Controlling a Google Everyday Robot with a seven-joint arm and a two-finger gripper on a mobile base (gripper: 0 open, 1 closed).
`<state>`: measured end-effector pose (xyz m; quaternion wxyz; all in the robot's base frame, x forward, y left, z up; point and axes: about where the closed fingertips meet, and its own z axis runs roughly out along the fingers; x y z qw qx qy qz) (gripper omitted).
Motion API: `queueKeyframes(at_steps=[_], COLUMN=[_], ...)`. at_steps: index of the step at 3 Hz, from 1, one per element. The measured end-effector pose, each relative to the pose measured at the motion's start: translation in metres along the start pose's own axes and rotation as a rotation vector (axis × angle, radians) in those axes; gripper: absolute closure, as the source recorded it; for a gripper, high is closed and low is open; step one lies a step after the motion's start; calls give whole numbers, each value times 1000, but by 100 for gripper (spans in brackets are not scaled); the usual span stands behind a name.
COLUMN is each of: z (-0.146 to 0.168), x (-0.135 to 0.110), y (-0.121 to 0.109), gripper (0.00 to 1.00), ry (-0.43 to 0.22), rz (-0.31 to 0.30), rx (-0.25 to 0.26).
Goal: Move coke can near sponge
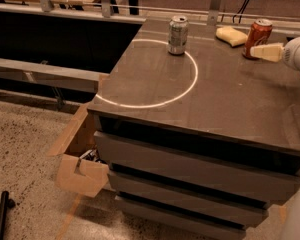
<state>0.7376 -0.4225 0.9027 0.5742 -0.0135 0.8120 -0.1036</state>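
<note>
The coke can [257, 38], a red cylinder with a silver top and white lettering, stands upright at the far right of the table top [230, 104]. Just to its left lies the sponge [231, 35], a pale yellow, soft-looking block with rounded corners, flat on the surface. A narrow gap shows between the two.

The gripper [264, 52] reaches in from the right edge, a cream-coloured, tapered piece on a smooth white rounded arm. Its tip points left and overlaps the lower right side of the coke can. The claw is open and not gripping the can, but it cannot be told whether it touches it.

Further left at the far edge stands a silver-grey can [178, 35], upright, its metal dull and printed. It sits on the far arc of a thin white ring [195, 79] marked on the matte dark brown top, well apart from the red can.

Below the top, the front shows flat dark drawer fronts [190, 169] stacked in horizontal bands. To the near left an open brown cardboard box [85, 176] leans against the cabinet on a speckled, grainy floor [25, 149]. A black rod [2, 219] lies at the near left corner.
</note>
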Motion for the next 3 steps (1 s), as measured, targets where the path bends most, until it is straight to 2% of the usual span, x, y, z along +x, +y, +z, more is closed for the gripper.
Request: queueKeyframes(at_steps=[1,2,3], z=[-32,-40,-40], x=[8,10,9], y=[-38,-52,-51], gripper=[0,0,0], ry=[10,14,13], rz=[-29,-29,-29], rx=[98,127,125])
